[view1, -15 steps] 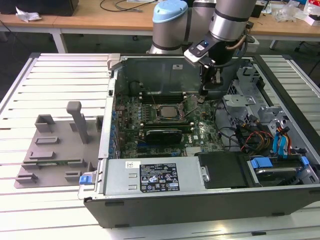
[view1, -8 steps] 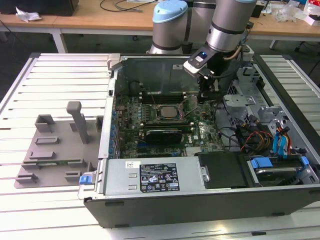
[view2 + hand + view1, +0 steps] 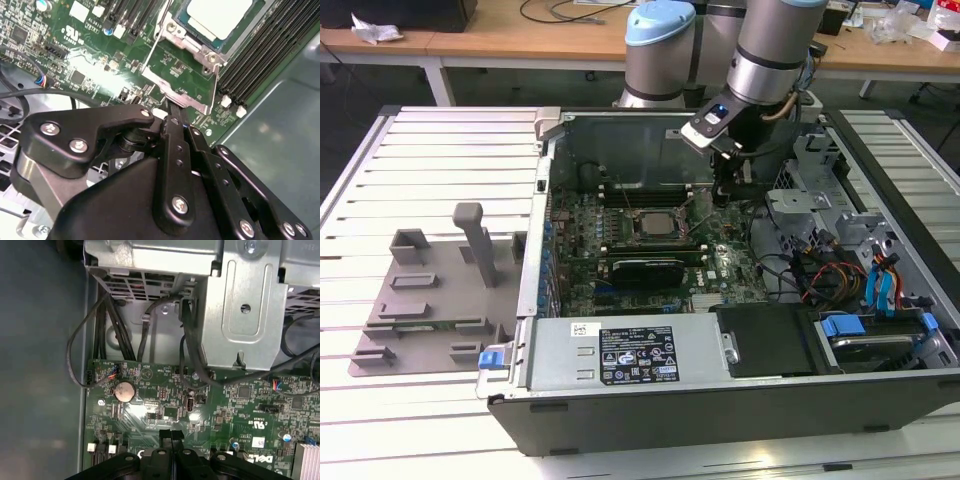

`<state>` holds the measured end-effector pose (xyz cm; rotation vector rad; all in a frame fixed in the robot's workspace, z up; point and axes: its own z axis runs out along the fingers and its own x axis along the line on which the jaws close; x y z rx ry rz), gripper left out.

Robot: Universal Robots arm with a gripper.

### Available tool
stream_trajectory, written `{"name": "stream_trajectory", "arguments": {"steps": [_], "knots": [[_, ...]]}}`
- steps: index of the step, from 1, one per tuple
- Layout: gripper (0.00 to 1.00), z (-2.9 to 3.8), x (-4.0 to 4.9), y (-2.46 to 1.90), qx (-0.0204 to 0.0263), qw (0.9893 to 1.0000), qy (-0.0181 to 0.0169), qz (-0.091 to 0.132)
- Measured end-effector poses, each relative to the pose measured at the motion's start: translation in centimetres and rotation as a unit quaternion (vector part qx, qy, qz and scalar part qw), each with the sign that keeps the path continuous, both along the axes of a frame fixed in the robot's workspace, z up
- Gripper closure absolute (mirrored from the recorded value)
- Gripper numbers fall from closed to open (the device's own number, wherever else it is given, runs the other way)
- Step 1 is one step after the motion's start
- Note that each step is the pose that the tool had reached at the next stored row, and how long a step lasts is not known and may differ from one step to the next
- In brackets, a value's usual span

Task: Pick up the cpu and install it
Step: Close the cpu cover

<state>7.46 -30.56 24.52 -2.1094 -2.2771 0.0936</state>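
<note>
Cpu [image 3: 216,14]: recorded seated within the socket frame [image 3: 176,94], pale top upward.
End effector [image 3: 170,109]: fingers closed together, nothing gripped; held just beside the socket frame.
Exterior view: arm seen reaching into computer case [image 3: 620,400].
First wrist view: coin cell [image 3: 124,390] shown.

Downward tool [image 3: 722,192], fingers [image 3: 165,436] together.

Cpu [image 3: 655,222] seated in socket [image 3: 175,30] on motherboard [image 3: 720,265] inside case [image 3: 720,400]; gripper [image 3: 723,192] above board, to the exterior view's right of socket; fixture plate [image 3: 420,310] on table [image 3: 430,160], to the exterior view's left of case.
</note>
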Motion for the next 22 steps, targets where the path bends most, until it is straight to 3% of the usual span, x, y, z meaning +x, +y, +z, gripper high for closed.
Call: {"name": "stream_trajectory", "arguments": {"steps": [10, 22], "knots": [[0.89, -0.02, -3.24, -0.01, 0.0, 1.0, 0.0, 0.0], [0.89, -0.08, -5.36, 0.0, 0.0, 1.0, 0.0, 0.0]]}}
